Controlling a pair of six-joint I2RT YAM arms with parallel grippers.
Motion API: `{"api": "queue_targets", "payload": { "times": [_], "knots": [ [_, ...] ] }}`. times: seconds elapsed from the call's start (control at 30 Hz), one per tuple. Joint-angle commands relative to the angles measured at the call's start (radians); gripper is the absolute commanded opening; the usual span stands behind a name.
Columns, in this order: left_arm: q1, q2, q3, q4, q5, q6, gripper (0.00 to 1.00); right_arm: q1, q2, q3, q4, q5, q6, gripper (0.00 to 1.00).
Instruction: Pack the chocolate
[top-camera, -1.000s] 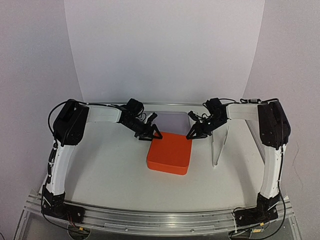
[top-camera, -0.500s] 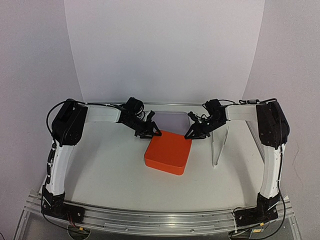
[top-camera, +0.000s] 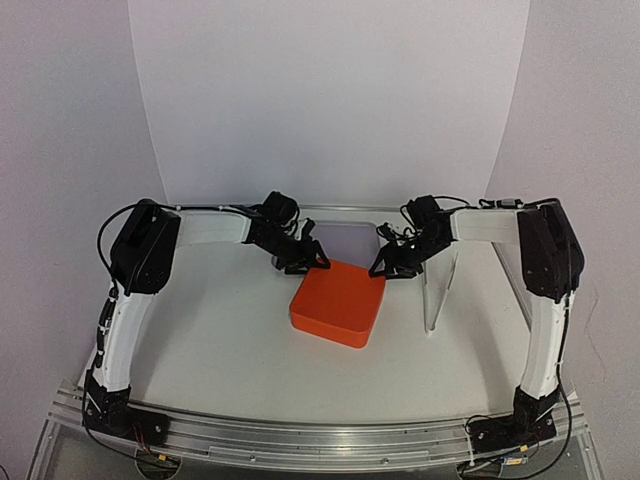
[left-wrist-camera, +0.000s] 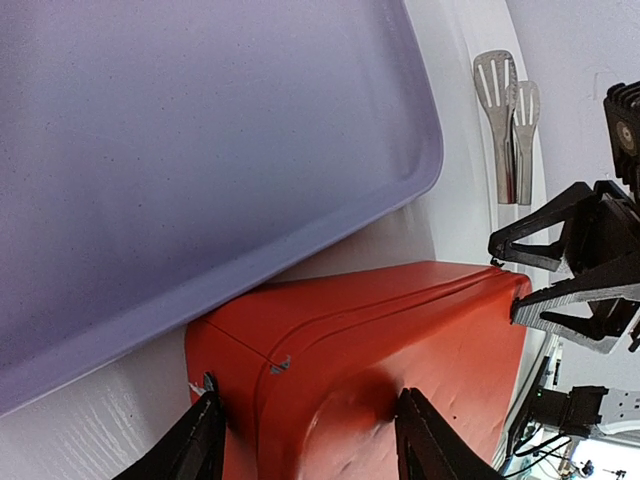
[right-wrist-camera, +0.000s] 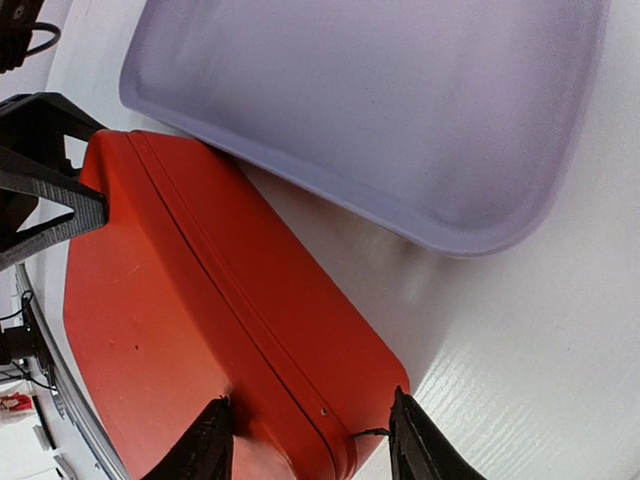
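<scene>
The left jaws stand apart astride one far corner of the closed orange box (top-camera: 338, 303) on the desk (top-camera: 220, 340), and the right jaws stand apart astride its other far corner. The chocolate is out of sight in every view. Just beyond both jaws lies a lavender tray (left-wrist-camera: 200, 150), with metal tongs (left-wrist-camera: 510, 130) beside its corner.

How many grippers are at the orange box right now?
2. The left gripper is at the far left corner of the orange box, and the right gripper is at its far right corner. Each has that corner between its fingers. No other gripper is in view.
</scene>
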Motion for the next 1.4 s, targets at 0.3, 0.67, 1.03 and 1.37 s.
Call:
{"api": "queue_targets", "payload": {
  "times": [0.3,0.67,1.03,1.37],
  "knots": [
    [-0.03,0.114,-0.068,-0.214,-0.176,0.0,0.58,0.009,-0.119,-0.101,-0.094,0.105,0.206,0.65],
    [-0.036,0.119,-0.071,-0.234,-0.181,-0.004,0.6,0.034,-0.068,-0.093,-0.062,0.075,0.353,0.68],
    [-0.042,0.157,-0.065,-0.296,-0.164,-0.005,0.6,0.061,0.017,-0.12,0.031,0.061,0.5,0.61],
    [-0.042,0.236,-0.113,-0.368,-0.109,-0.016,0.52,0.058,0.15,-0.185,0.028,0.076,0.668,0.37]
  ]
}}
